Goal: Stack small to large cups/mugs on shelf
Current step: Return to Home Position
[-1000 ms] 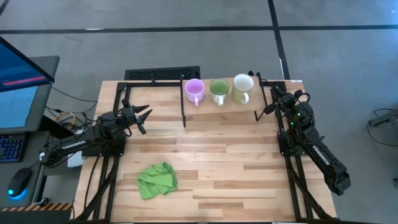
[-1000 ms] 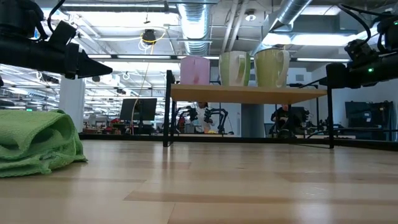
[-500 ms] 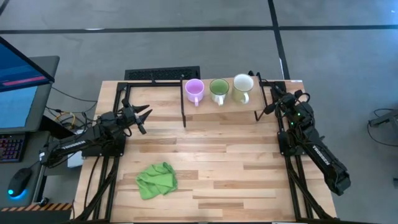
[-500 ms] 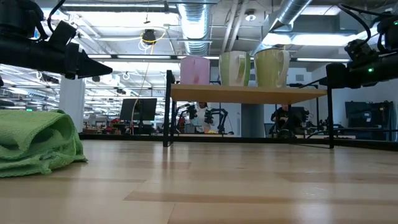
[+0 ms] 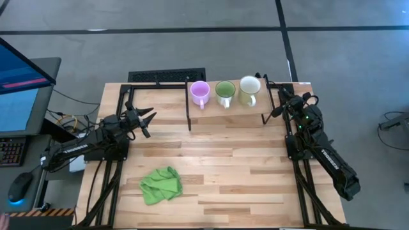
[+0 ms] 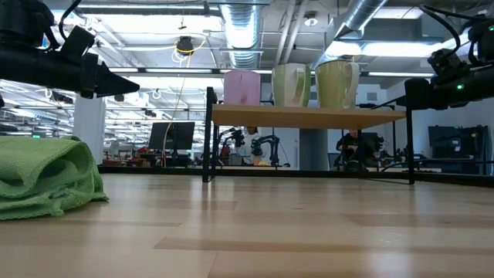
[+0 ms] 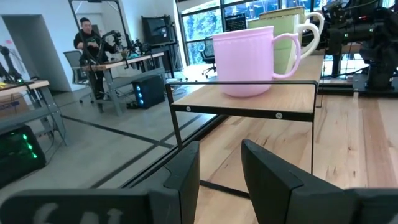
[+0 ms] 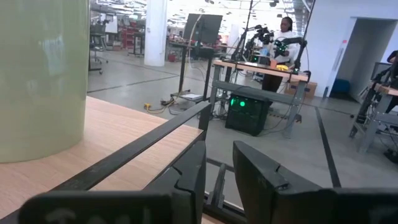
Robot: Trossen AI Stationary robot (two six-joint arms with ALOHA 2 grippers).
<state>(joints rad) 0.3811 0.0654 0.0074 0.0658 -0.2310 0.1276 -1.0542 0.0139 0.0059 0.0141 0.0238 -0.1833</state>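
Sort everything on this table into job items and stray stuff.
Job: lilac mug, green mug, cream mug, standing in a row on the shelf.
Stray: green cloth, crumpled on the tabletop.

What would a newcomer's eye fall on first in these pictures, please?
Three mugs stand in a row on the shelf: lilac mug, green mug, cream mug, left to right in the high view. A crumpled green cloth lies on the table nearer the left arm. The left gripper and right gripper hang open either side of the shelf.
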